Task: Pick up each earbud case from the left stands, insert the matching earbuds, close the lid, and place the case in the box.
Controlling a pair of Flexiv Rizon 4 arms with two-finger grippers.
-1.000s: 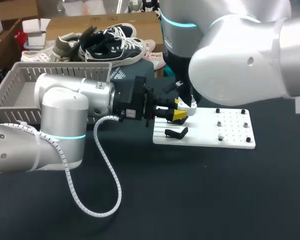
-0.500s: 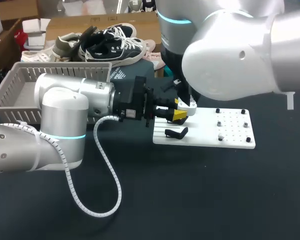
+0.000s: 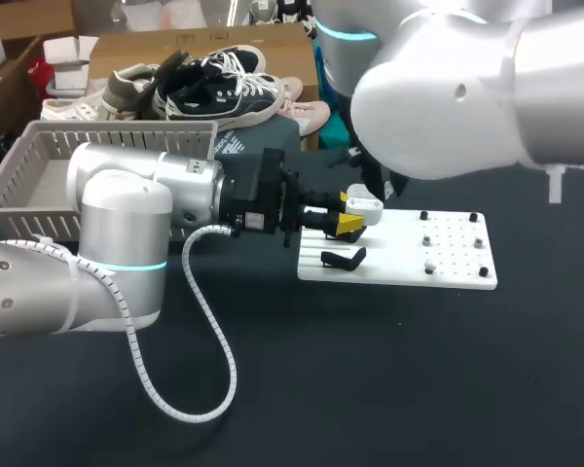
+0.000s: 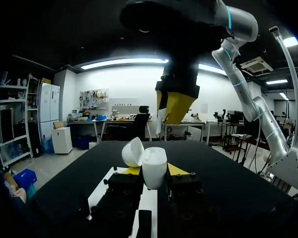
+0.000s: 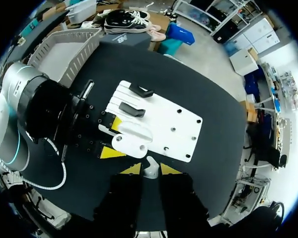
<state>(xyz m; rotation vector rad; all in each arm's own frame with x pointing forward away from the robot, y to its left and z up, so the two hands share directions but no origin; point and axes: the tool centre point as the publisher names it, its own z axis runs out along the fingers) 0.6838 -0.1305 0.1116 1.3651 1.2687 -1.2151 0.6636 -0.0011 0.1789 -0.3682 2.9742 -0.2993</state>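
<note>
White, lid open, the earbud case [image 4: 154, 166] sits clamped between the tips of the left claw [image 3: 348, 222], over the near end of the white board [image 3: 438, 255] on the dark worktop [image 3: 370, 370]. The right claw [image 5: 150, 170] hangs above it, narrow, pinching a small white earbud [image 5: 150, 163].

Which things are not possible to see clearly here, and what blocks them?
Right wrist view: the white piece in the right end effector is too small to identify.
Head view: that end effector is hidden behind the right arm.
Left wrist view: the case shows only its side; its inside is hidden.
Head view: the left arm covers part of the basket.
</note>
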